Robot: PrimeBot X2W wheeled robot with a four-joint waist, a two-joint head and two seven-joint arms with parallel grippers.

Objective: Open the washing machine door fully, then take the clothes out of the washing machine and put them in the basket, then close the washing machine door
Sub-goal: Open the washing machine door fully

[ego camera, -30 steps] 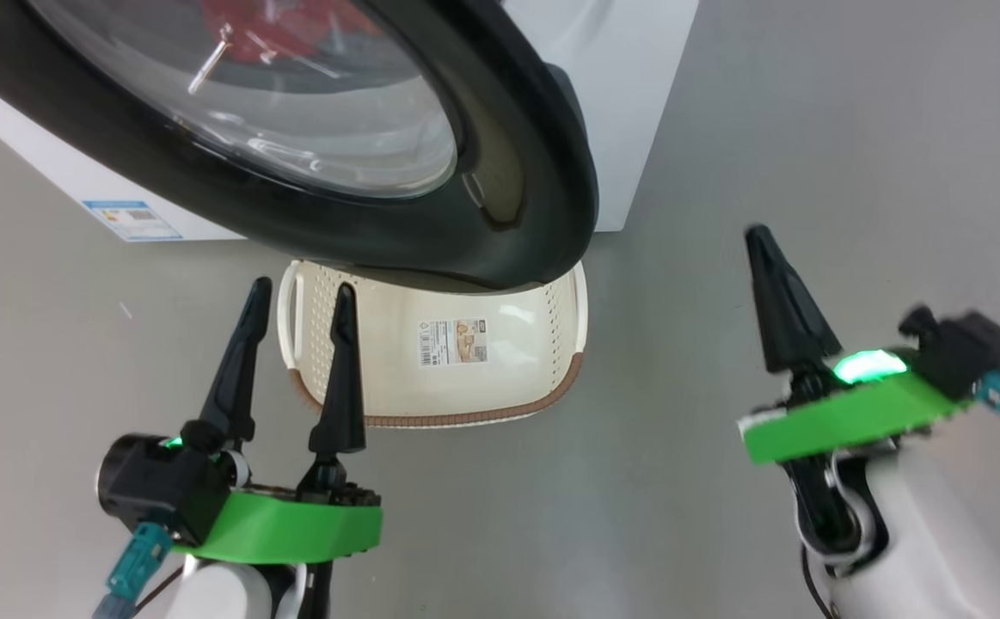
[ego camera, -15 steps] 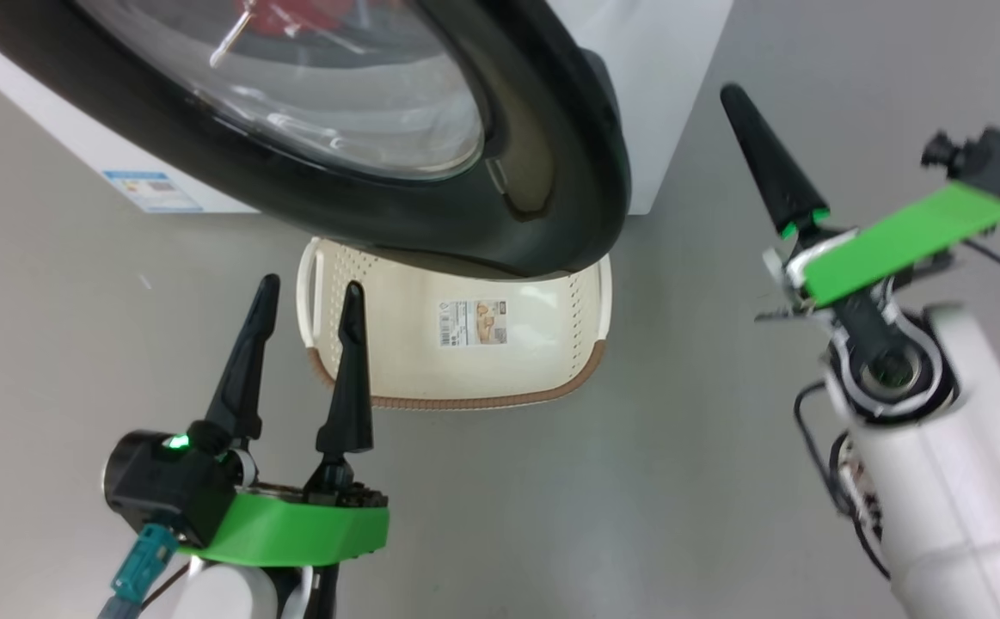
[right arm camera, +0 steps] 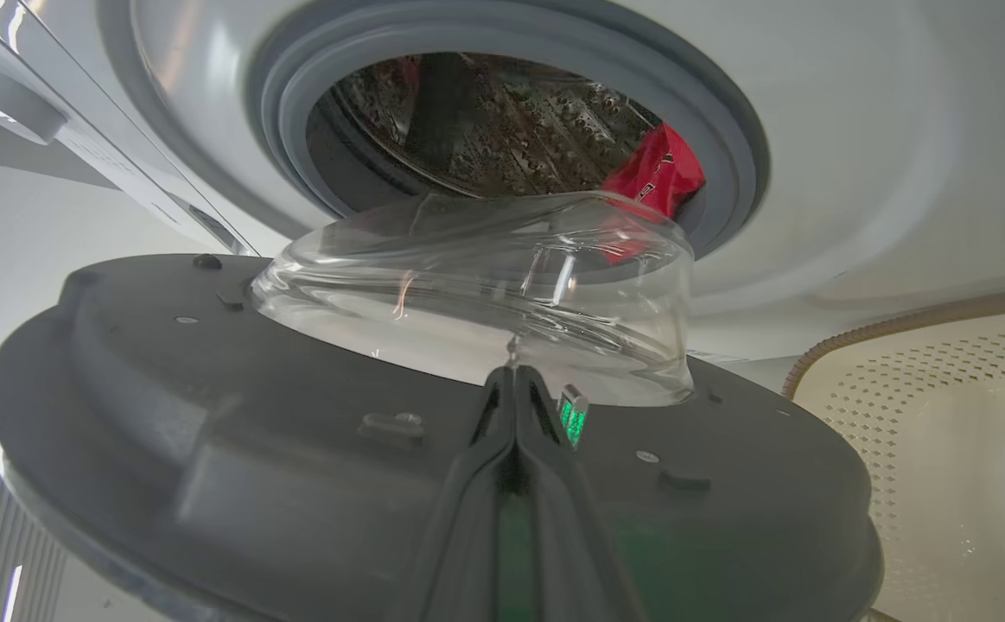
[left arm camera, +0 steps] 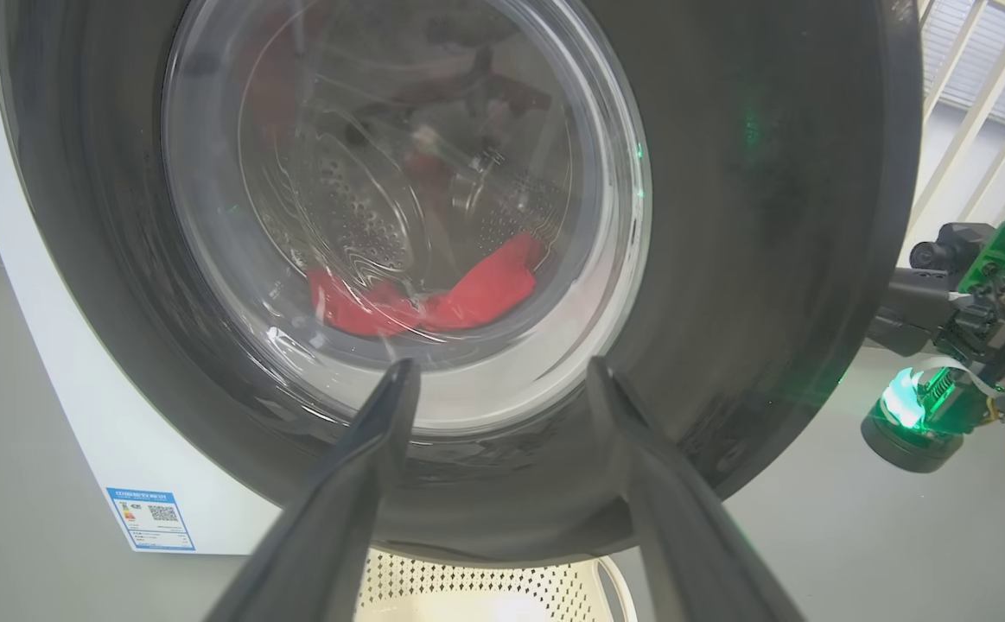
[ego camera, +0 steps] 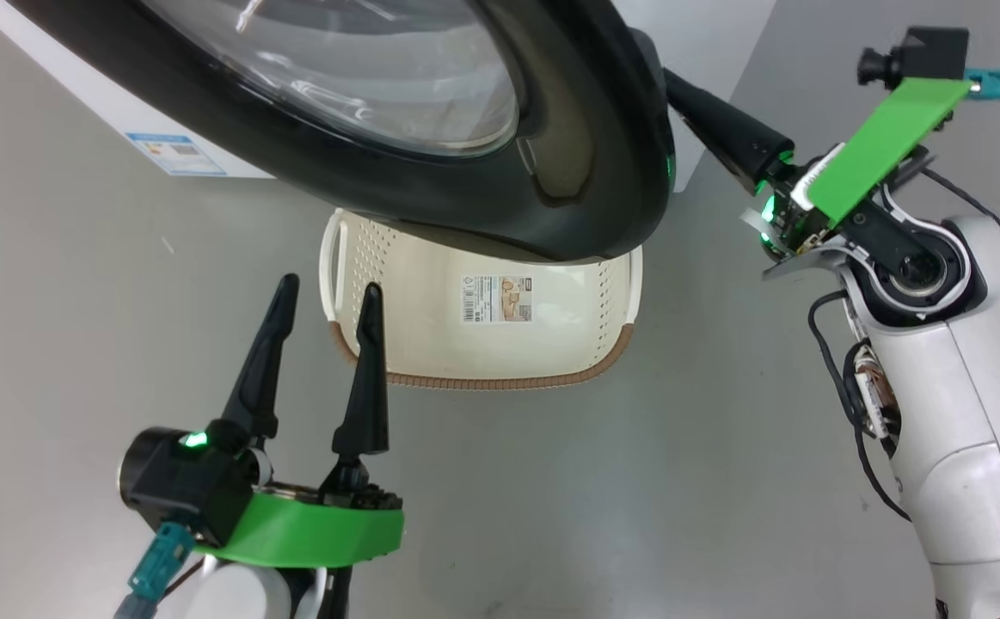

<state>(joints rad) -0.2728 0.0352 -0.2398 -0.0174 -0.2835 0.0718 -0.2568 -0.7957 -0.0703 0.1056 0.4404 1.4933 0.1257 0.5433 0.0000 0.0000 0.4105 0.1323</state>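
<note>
Right fingers [ego camera: 723, 125] are sitting pressed together behind the washing machine door [ego camera: 585, 172], upper right of frame, so you're probably pushing it wider with that arm; left fingers [ego camera: 269, 361] are hanging apart, lower left.

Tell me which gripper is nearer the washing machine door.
Right. The right gripper, shut, reaches behind the edge of the washing machine door, by its inner face. The left gripper, open, hangs apart in front of the door.
</note>
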